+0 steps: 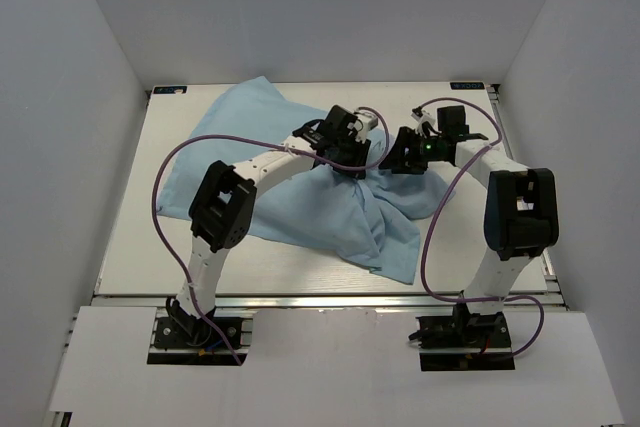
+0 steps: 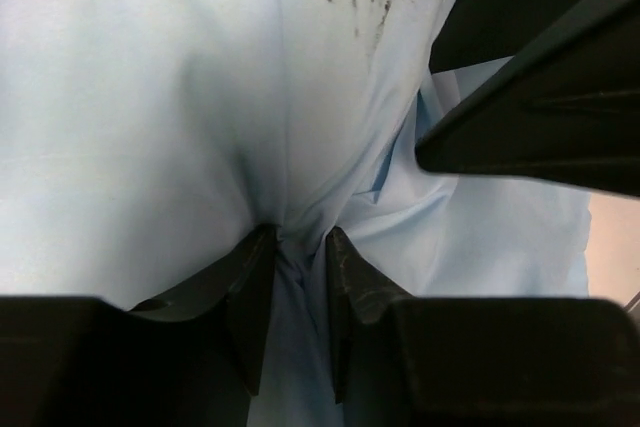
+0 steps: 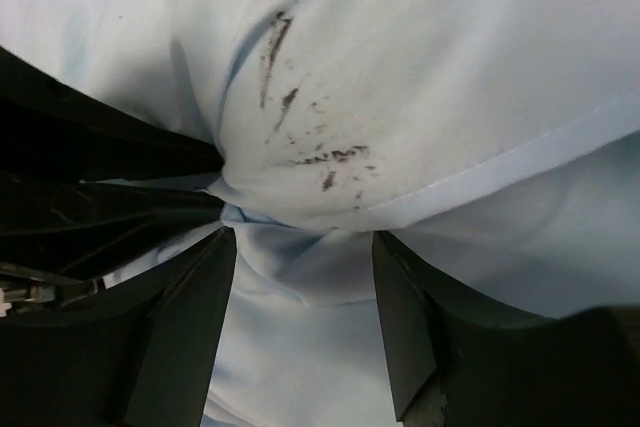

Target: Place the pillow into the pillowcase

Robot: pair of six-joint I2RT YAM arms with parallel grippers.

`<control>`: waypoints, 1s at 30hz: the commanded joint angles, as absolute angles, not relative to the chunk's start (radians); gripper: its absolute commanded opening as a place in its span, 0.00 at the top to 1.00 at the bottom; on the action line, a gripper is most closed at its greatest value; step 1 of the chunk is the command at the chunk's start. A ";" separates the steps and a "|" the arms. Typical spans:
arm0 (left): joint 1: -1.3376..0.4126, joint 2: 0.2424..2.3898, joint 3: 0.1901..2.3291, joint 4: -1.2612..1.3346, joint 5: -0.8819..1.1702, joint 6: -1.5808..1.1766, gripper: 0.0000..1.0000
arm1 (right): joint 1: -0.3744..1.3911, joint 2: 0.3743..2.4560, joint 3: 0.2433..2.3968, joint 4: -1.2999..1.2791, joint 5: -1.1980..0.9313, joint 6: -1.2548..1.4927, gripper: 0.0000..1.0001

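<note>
The light blue pillowcase [image 1: 280,197] lies crumpled across the middle of the table, bunched up where the two grippers meet. My left gripper [image 1: 358,165] reaches in from the left. In its wrist view the left gripper [image 2: 300,237] is shut on a gathered fold of the pillowcase [image 2: 150,97]. My right gripper [image 1: 390,165] faces it from the right. Its wrist view shows the right gripper [image 3: 303,237] open, fingers wide apart over the pillowcase [image 3: 450,67], holding nothing. The pillow is out of view.
Dark smudges [image 3: 320,152] mark the cloth near a hem. The white table [image 1: 130,247] is walled on three sides. Purple cables [image 1: 170,162] loop off both arms. The right gripper's black body [image 2: 540,77] crowds the left wrist view.
</note>
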State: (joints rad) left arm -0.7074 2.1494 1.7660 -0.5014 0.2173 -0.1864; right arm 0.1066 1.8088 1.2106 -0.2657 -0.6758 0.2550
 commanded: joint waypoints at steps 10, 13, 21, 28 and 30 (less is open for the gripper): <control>-0.601 1.985 1.700 -0.495 0.166 -0.241 0.65 | 0.153 1.850 1.259 -0.305 -0.485 0.141 0.54; -0.600 1.957 1.695 -0.503 0.187 -0.239 0.65 | 0.153 1.878 1.282 -0.299 -0.502 0.149 0.59; -0.601 1.925 1.611 -0.476 0.273 -0.232 0.64 | 0.149 1.706 1.252 -0.233 -0.646 0.211 0.41; -0.601 1.896 1.569 -0.420 0.359 -0.252 0.52 | 0.163 1.815 1.344 -0.293 -0.715 0.273 0.30; -0.601 1.884 1.557 -0.390 0.467 -0.259 0.47 | 0.166 1.830 1.338 -0.290 -0.721 0.281 0.30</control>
State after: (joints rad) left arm -0.6037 1.9739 1.5764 -0.4301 0.3309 -0.2478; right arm 0.1577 1.7901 1.3243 -0.2726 -0.6773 0.2451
